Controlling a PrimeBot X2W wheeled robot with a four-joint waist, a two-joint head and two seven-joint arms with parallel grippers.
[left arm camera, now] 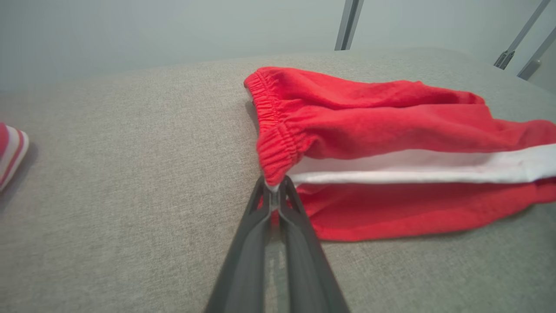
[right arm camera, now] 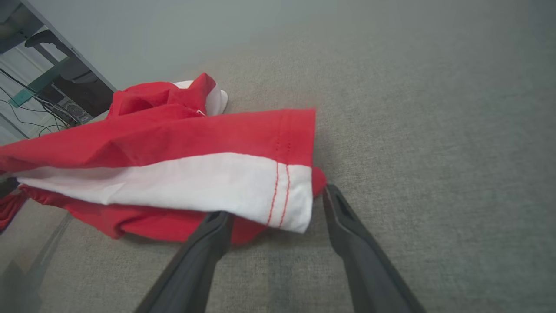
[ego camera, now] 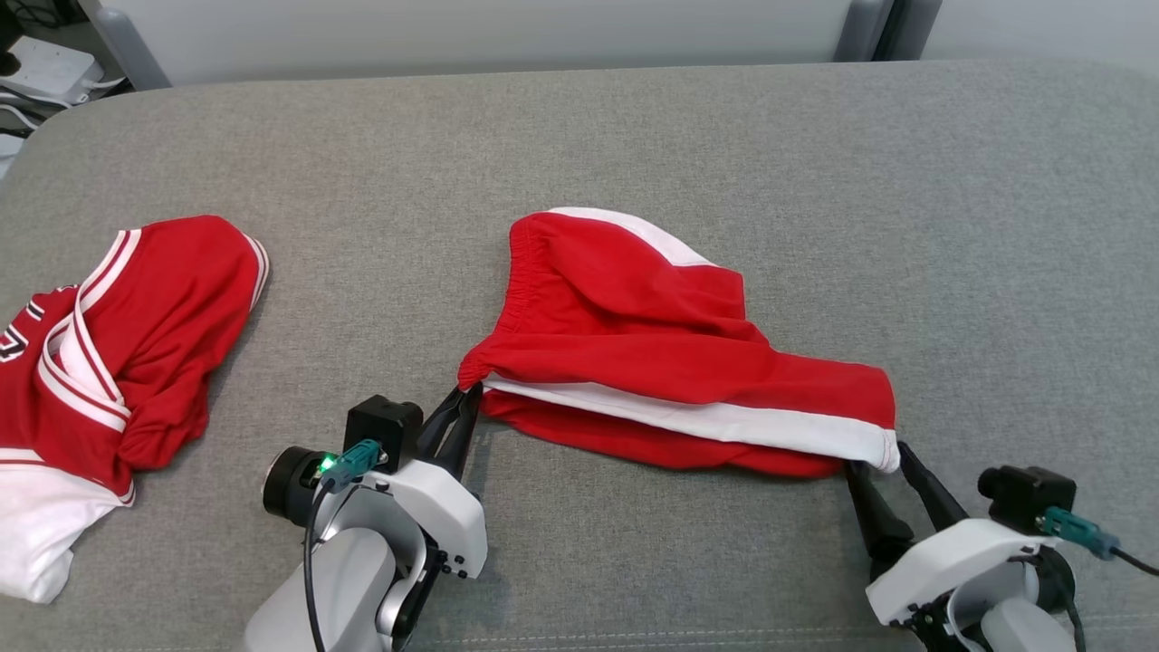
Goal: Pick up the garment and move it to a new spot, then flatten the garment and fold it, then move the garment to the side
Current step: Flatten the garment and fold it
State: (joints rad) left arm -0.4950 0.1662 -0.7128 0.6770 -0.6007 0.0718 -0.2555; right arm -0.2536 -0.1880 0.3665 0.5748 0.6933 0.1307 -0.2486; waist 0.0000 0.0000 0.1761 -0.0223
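The garment (ego camera: pixel 652 335), red shorts with a white side stripe, lies loosely doubled over at the middle of the grey surface. My left gripper (ego camera: pixel 469 391) is shut on the elastic waistband corner at the garment's near-left end; the left wrist view shows that gripper (left arm camera: pixel 273 188) pinching the waistband of the garment (left arm camera: pixel 391 130). My right gripper (ego camera: pixel 876 458) stands open at the leg hem on the near right. In the right wrist view the white hem corner of the garment (right arm camera: pixel 243 182) hangs loose between the spread fingers of this gripper (right arm camera: pixel 273 204).
A second red and white garment, a jersey (ego camera: pixel 100 362), lies bunched at the left edge of the grey cushion (ego camera: pixel 815 181); its edge (left arm camera: pixel 11 152) shows in the left wrist view. Behind the cushion are a pale wall and cables (ego camera: pixel 36 63) at the far left.
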